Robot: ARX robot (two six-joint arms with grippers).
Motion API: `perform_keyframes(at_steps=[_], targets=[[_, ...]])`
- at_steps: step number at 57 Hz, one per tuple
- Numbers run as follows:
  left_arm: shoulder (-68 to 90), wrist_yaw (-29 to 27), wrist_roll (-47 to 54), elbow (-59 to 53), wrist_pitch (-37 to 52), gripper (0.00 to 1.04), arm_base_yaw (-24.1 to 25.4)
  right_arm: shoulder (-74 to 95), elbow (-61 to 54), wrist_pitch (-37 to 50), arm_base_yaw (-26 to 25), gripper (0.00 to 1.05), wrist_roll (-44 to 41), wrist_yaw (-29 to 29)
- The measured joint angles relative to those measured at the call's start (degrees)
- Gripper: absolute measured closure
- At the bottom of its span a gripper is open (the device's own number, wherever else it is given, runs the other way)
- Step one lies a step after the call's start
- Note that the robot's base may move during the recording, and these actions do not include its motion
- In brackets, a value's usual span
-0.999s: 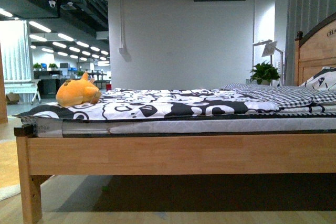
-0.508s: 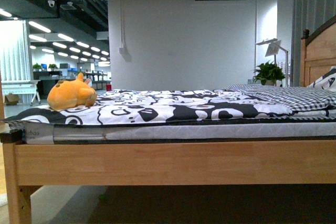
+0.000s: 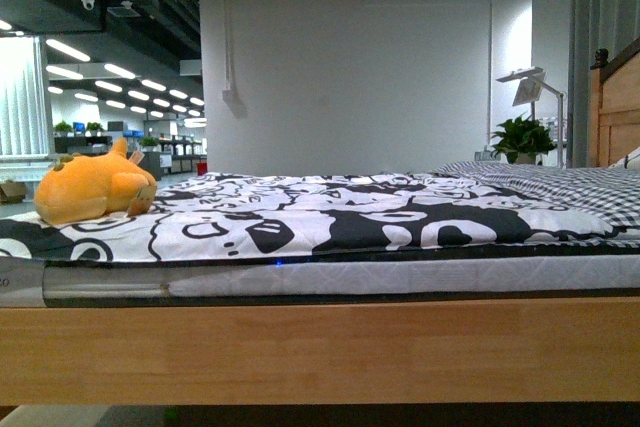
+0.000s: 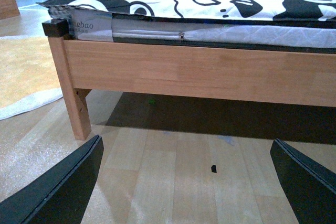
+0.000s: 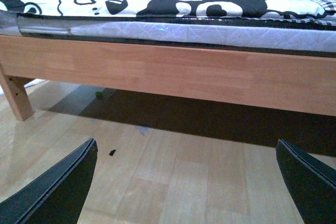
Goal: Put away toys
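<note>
Front view: orange plush [image 3: 95, 190] lies on the b&w patterned sheet [image 3: 350, 222] at the left end of a wooden bed [image 3: 320, 347], w/ a plant [image 3: 522, 137] & lamp [image 3: 530, 87] behind at right. Left wrist view: left claw [image 4: 186, 182] spread wide, nothing in it, low over the wood floor [image 4: 157, 156] facing the bed, plush partly seen on the sheet above the leg [image 4: 76, 108]. Right wrist view: right claw [image 5: 184, 182] likewise wide open & empty, low by the floor, plush at the sheet's corner.
</note>
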Motion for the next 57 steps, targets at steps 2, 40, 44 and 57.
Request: perform_keyframes(at_steps=[2, 40, 44, 57], targets=[[0.0, 0.0, 0.0, 0.0, 0.0, 0.06, 0.0, 0.0, 0.0, 0.0, 0.0, 0.0, 0.0, 0.0], [0.0, 0.2, 0.0, 0.0, 0.0, 0.06, 0.0, 0.0, 0.0, 0.0, 0.0, 0.0, 0.0, 0.2], [0.0, 0.1, 0.0, 0.0, 0.0, 0.06, 0.0, 0.0, 0.0, 0.0, 0.0, 0.0, 0.0, 0.2], [0.0, 0.1, 0.0, 0.0, 0.0, 0.06, 0.0, 0.0, 0.0, 0.0, 0.0, 0.0, 0.0, 0.2]])
